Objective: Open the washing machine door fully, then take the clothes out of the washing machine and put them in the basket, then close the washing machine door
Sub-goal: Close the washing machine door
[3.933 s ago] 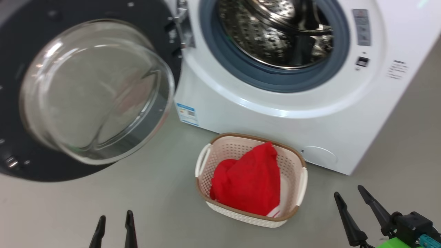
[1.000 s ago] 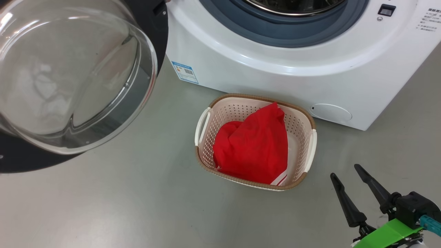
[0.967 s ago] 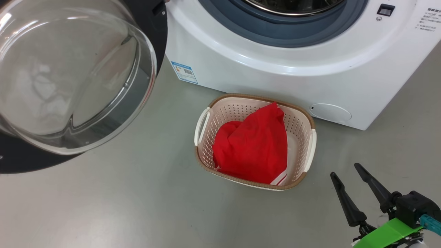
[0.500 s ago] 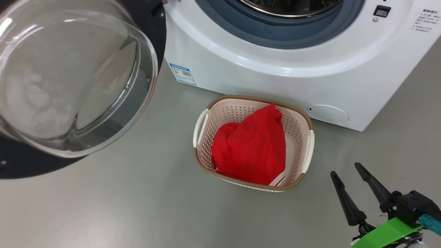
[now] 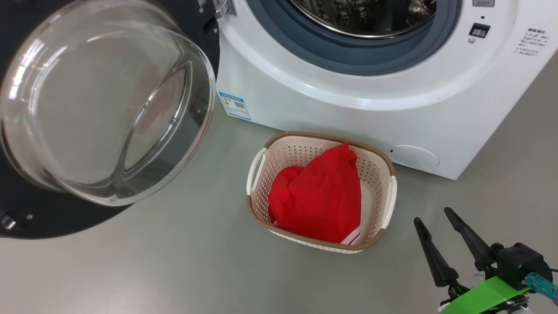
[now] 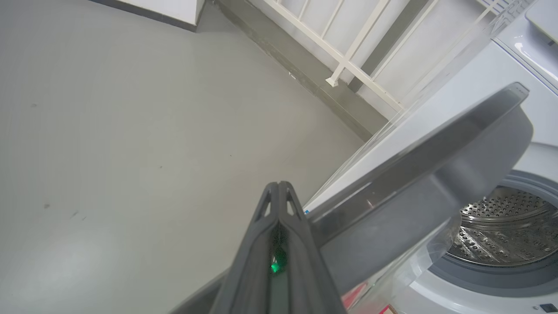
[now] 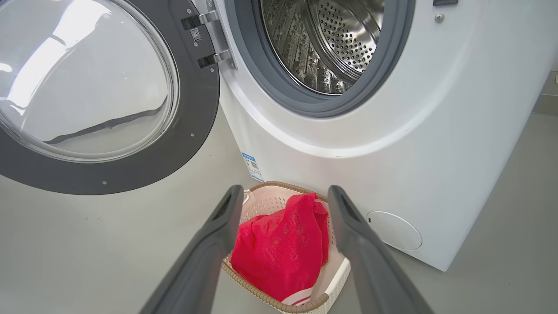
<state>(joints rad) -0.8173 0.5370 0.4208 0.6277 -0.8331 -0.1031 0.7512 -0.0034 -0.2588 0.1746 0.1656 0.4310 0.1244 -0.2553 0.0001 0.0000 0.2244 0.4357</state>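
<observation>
The washing machine door [image 5: 104, 104] stood wide open at nine o'clock of the drum [image 5: 362, 17]; the red clothes [image 5: 318, 200] lay in the basket [image 5: 287, 152] at its six. Only closing seemed left. The right gripper [image 5: 430, 214] gaped empty; the left gripper [image 6: 279, 192] was pinched together.

The basket [image 5: 288, 153] is set on the floor [image 5: 196, 266] before the washing machine [image 5: 331, 109]. The clothes [image 5: 318, 200] are contained in it. The washing machine door [image 5: 104, 104] is swung out at left.

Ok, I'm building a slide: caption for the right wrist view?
Open right gripper frames the basket of red clothes before the washing machine, door wide open.
</observation>
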